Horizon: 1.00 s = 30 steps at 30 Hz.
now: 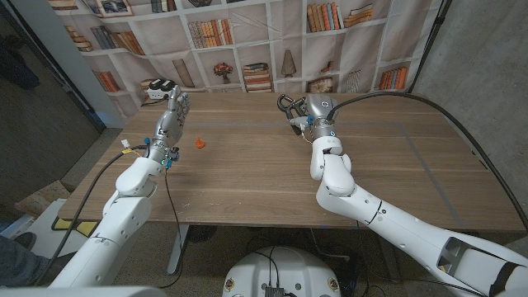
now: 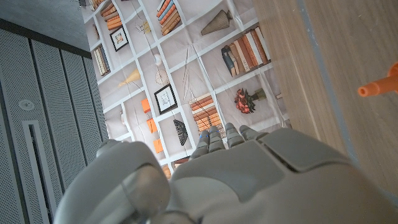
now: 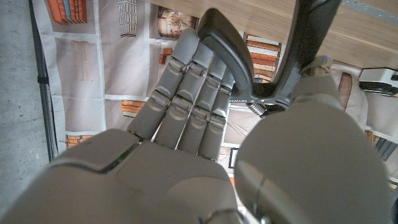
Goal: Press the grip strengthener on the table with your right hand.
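Gripping the strengthener [image 3: 261,68], the right hand [image 1: 307,111] has it well in hand near the table's [image 1: 247,181] far edge, right of the middle. In the right wrist view the fingers [image 3: 186,93] curl round one black handle and the thumb [image 3: 323,106] bears on the other, with the spring coil between them. That hold, one handle on each side of the palm, is what a squeeze calls for, so I judge the press to be either starting or under way. The handles seem to stand apart at an angle, so the spring does not look fully closed, though that is hard to read from this angle

The left hand [image 1: 171,115] stands upright near the far left corner, fingers straight and holding nothing, likely parked out of the way. A small orange piece [image 1: 200,143] lies on the table just beside it

In the head view the strengthener is partly hidden by the right hand, with a dark loop and handle showing. Whether it touches the table or is held above it cannot be told. One handle's far end is cut off in the right wrist view
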{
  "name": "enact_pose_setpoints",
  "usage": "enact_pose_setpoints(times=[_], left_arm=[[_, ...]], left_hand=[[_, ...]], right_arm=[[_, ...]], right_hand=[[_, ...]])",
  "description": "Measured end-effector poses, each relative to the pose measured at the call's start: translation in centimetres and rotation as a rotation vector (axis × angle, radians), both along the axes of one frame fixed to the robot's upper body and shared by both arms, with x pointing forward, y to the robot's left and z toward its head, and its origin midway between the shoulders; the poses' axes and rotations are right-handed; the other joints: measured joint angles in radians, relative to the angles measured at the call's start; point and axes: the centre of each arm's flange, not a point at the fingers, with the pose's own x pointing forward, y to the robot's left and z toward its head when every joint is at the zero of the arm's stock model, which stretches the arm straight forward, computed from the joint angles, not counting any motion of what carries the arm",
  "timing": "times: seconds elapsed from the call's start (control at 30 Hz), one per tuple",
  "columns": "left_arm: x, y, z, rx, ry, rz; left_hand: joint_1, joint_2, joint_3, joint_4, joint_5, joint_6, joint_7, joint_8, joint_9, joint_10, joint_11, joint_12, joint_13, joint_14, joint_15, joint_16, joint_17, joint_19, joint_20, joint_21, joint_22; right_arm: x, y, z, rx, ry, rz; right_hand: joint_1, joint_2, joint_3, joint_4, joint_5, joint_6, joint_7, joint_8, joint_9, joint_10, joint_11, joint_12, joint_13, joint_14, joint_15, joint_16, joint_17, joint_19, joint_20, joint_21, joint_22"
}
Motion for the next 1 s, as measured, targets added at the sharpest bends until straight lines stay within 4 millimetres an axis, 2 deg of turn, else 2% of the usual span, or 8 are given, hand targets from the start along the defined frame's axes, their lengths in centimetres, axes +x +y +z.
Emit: enact_pose_setpoints(times=[0.37,0.6,0.8,1.0], left_arm=[[-0.18,0.00,0.16,0.002,-0.004,0.002],[-0.36,-0.04,0.26,0.005,-0.007,0.005],[-0.41,-0.07,0.26,0.007,-0.005,0.006],[-0.40,-0.18,0.23,0.007,-0.004,0.005]], left_hand=[[-0.009,0.009,0.000,0.000,0.000,0.000,0.000,0.000,0.000,0.000,0.000,0.000,0.000,0.000,0.000,0.000,0.000,0.000,0.000,0.000,0.000],[-0.006,0.011,0.000,0.000,0.000,0.000,0.000,0.000,0.000,0.000,0.000,0.000,0.000,0.000,0.000,0.000,0.000,0.000,0.000,0.000,0.000],[0.003,0.002,0.000,0.000,0.000,0.000,0.000,0.000,0.000,0.000,0.000,0.000,0.000,0.000,0.000,0.000,0.000,0.000,0.000,-0.002,0.000],[0.003,0.003,0.000,0.000,0.000,0.000,0.000,0.000,0.000,0.000,0.000,0.000,0.000,0.000,0.000,0.000,0.000,0.000,0.000,-0.004,0.000]], right_arm=[[-0.11,0.00,0.05,0.007,-0.002,0.006],[-0.20,0.00,0.05,0.013,0.000,0.008],[-0.23,-0.02,-0.04,0.013,0.001,0.006],[-0.28,-0.12,-0.08,0.012,0.001,0.000]], right_hand=[[0.009,-0.009,-0.007,-0.007,0.001,0.020,0.009,-0.006,0.000,0.012,-0.001,0.000,0.001,0.029,0.010,0.005,-0.005,0.018,-0.004,0.025,-0.009],[0.017,-0.017,-0.014,-0.014,0.001,0.036,0.000,-0.010,-0.001,0.025,-0.004,0.005,0.018,0.045,0.016,0.021,0.008,0.029,-0.007,0.039,-0.014],[0.017,-0.017,-0.014,-0.014,0.001,0.042,-0.002,-0.017,-0.001,0.029,-0.003,0.005,0.024,0.046,0.015,0.021,0.010,0.027,-0.008,0.039,-0.023],[0.017,-0.017,-0.014,-0.014,0.000,0.039,-0.005,-0.021,-0.001,0.025,-0.008,0.005,0.032,0.046,0.015,0.028,0.013,0.003,-0.004,0.041,-0.030]])
